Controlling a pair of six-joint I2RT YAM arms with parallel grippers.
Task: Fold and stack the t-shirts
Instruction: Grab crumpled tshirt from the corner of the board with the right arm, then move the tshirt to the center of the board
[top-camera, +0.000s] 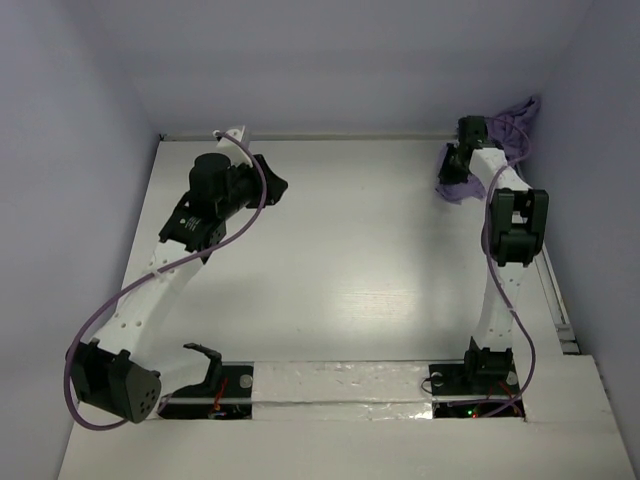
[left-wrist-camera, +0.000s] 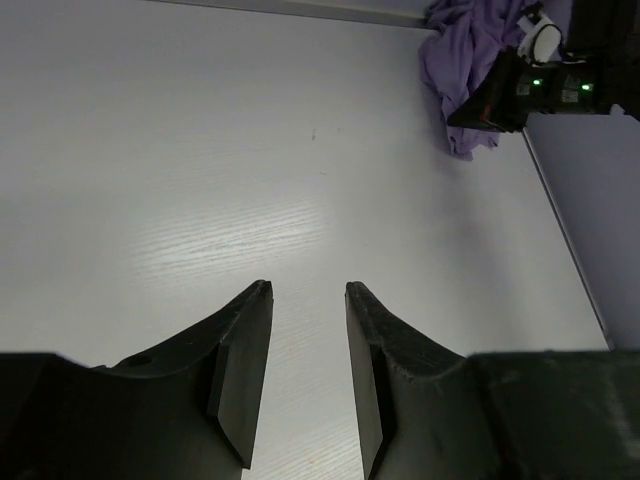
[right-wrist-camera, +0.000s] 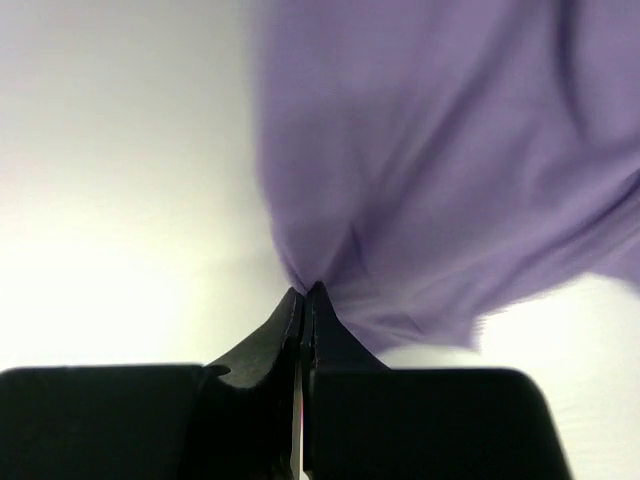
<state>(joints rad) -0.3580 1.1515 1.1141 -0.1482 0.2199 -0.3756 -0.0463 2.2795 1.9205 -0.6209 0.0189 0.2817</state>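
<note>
The lavender t-shirt (top-camera: 452, 189) lies bunched in the table's far right corner, and part of it shows higher up against the wall. It also shows in the left wrist view (left-wrist-camera: 455, 60) and covers the upper right of the right wrist view (right-wrist-camera: 430, 150). My right gripper (top-camera: 453, 163) is shut on a pinch of the t-shirt's cloth, which gathers at its tips (right-wrist-camera: 305, 290). My left gripper (top-camera: 276, 186) is at the far left, open and empty above the bare table (left-wrist-camera: 307, 288), far from the shirt.
The white table (top-camera: 350, 260) is enclosed by pale walls at the back and both sides. A metal rail (top-camera: 556, 300) runs along the table's right edge. Both arm bases sit at the near edge.
</note>
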